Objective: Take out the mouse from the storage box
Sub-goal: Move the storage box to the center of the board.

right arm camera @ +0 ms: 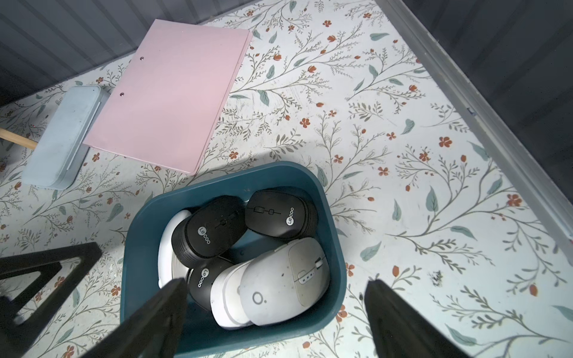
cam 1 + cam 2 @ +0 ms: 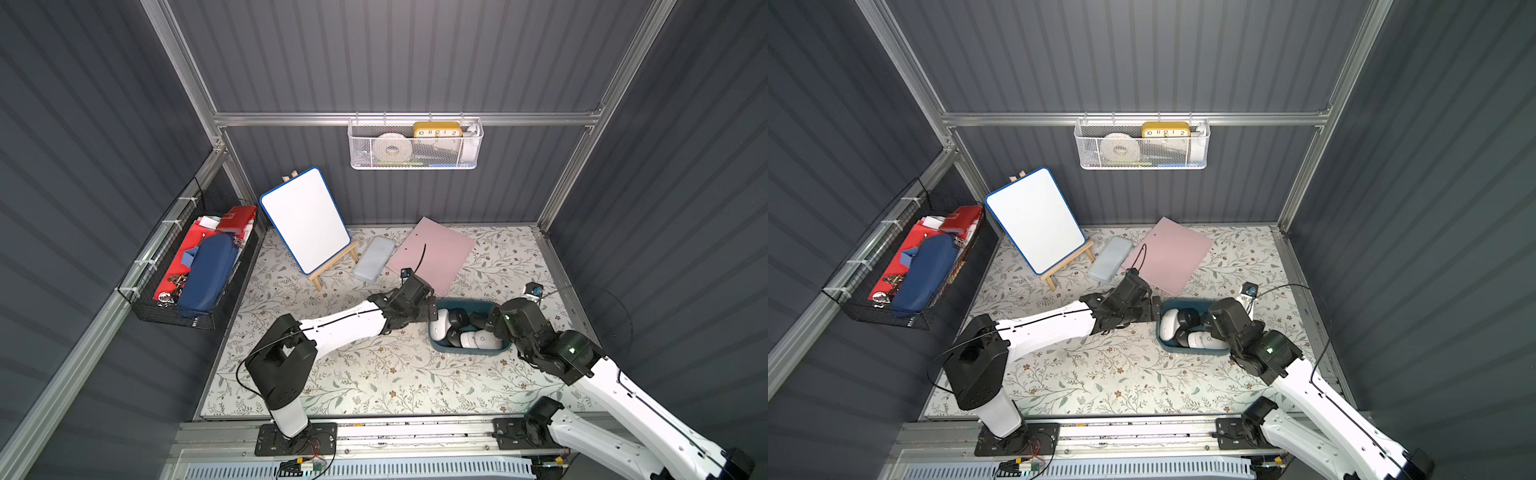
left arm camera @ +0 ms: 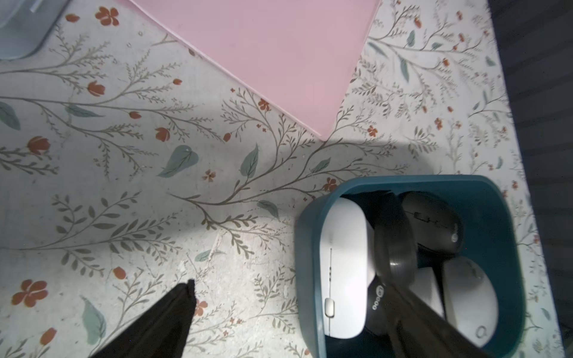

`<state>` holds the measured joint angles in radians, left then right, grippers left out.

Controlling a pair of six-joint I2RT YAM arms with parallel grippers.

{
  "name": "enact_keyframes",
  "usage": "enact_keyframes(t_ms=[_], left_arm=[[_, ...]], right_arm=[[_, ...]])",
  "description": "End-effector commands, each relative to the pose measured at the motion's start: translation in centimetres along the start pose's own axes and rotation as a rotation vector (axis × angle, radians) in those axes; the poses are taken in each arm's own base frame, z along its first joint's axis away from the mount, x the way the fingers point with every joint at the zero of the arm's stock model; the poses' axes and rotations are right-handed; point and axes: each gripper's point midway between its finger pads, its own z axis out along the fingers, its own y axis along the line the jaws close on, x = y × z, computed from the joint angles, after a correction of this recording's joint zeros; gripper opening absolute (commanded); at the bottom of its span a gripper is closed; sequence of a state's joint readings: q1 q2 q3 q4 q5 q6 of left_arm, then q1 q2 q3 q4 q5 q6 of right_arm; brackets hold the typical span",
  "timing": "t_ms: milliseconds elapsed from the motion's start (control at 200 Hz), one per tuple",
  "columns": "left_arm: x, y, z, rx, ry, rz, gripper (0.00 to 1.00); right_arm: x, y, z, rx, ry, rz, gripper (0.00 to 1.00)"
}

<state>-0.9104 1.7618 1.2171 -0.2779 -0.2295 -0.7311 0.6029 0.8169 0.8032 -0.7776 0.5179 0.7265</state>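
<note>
While the left gripper (image 3: 291,283) is moving by a wall of the box (image 1: 248,169) near the tabletop's right edge, jaws wide, the right gripper (image 1: 276,288) is hovering, jaws apart, over the white mouse (image 1: 285,279) inside.

You have a storage box (image 1: 263,336) of smooth teal plastic with a faint sheen. Inside it, the black mouse (image 1: 217,226) is matt plastic with ribbed sides. The glossy white mouse (image 3: 344,266) shines, while the grey-white mouse (image 1: 285,285) looks duller and speckled. The bench (image 1: 403,124) wears a matt printed floral sheet, scuffed in places. The pink board (image 1: 173,99) is smooth and matt. Far left, the easel (image 2: 317,283) is bare wood and its whiteboard (image 2: 305,218) is glossy. The frame rail (image 2: 291,119) is brushed metal.
</note>
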Motion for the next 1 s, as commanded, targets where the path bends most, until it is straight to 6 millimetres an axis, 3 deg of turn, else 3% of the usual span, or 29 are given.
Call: enact_keyframes(t_ms=[0,185,340,500,665,996], left_arm=[[1.0,0.9,1.1,-0.093,0.047,0.051,0.99],[2.5,1.7,3.2,-0.185,0.098,0.091,0.99],[2.9,3.4,3.6,-0.279,0.095,0.057,0.95],[2.8,6.0,2.6,-0.402,0.063,0.013,0.90],[1.8,6.6,1.0,-0.348,0.023,0.020,0.89],[1.0,10.7,-0.7,-0.339,0.027,0.017,0.86]], right_arm=[[1.0,-0.1,0.3,-0.004,0.040,0.016,0.93],[1.5,0.0,0.2,-0.021,0.055,0.030,0.92],[1.6,-0.1,0.2,-0.025,0.056,0.038,0.93],[1.9,0.2,0.6,-0.026,0.067,0.029,0.93],[2.3,0.9,1.2,-0.027,0.106,0.012,0.93],[3.6,2.4,3.1,-0.025,0.168,-0.013,0.93]])
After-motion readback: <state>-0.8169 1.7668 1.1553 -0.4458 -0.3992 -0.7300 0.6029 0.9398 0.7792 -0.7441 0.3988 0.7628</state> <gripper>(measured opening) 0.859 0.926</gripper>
